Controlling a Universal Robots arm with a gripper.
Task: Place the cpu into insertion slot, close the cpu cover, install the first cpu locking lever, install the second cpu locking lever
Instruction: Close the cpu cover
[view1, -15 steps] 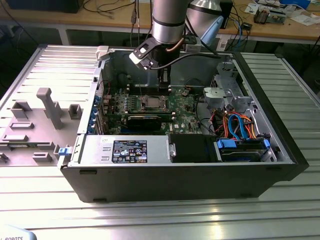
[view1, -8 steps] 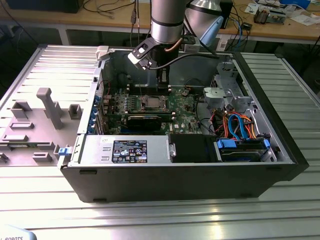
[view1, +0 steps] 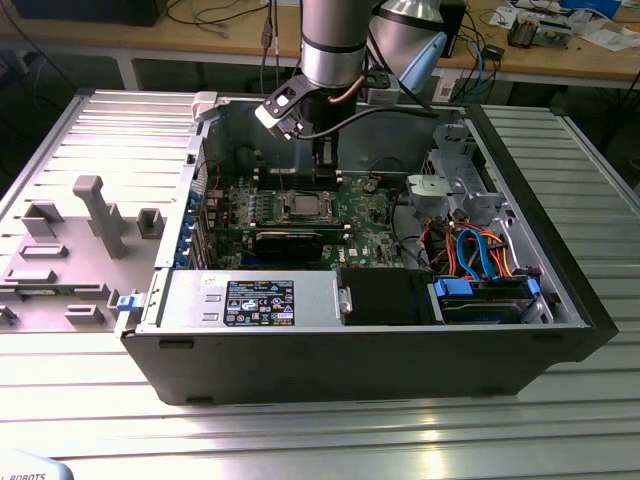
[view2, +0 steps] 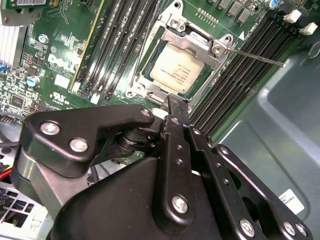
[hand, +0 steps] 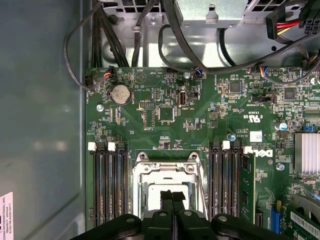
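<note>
One cpu (view2: 176, 74), seated in the insertion slot (view2: 141, 86) on the green board (view2: 60, 55). The cpu cover (view2: 192, 36) lies over it, its window framing the grey top. One thin lever (view2: 257, 56) juts clear of the socket, judged unlatched. One gripper (view1: 325, 168), fingers (hand: 166, 200) pressed together and empty, hangs at one o'clock of the cpu in the exterior view. A narrow closed tip suits pressing wire, not grasping.

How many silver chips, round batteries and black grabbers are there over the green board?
cpu: 1
round battery: 1
end effector: 1
Total: 3
</note>
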